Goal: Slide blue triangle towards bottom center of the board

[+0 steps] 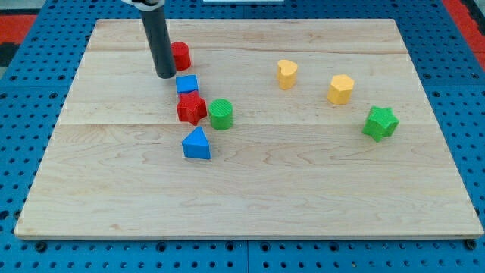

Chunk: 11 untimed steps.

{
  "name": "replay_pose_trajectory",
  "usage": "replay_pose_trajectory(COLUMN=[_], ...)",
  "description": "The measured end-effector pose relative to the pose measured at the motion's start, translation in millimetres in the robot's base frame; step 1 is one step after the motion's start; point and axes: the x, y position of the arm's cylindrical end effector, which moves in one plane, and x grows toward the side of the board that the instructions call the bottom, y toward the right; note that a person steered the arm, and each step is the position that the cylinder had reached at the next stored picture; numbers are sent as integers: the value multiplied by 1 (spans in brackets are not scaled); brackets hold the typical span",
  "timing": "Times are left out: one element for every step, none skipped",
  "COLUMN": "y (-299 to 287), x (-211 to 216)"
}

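Note:
The blue triangle (197,144) lies on the wooden board (250,197), left of centre. My tip (165,76) is at the view's upper left, well above the triangle. It stands just left of the red cylinder (180,56) and just up-left of the blue cube (187,84). Between my tip and the triangle lie the blue cube and the red star (191,108). The green cylinder (221,114) sits just right of the red star, up-right of the triangle.
A yellow heart block (286,73) and a yellow hexagon block (341,89) sit at the upper right. A green star (380,123) lies at the right. The board rests on a blue pegboard surface (470,114).

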Motion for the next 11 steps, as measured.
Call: replay_pose_trajectory(y=[-3, -20, -14, 7, 41, 36, 42, 100, 169, 236, 286], x=[0, 6, 55, 101, 126, 132, 149, 166, 163, 137, 105])
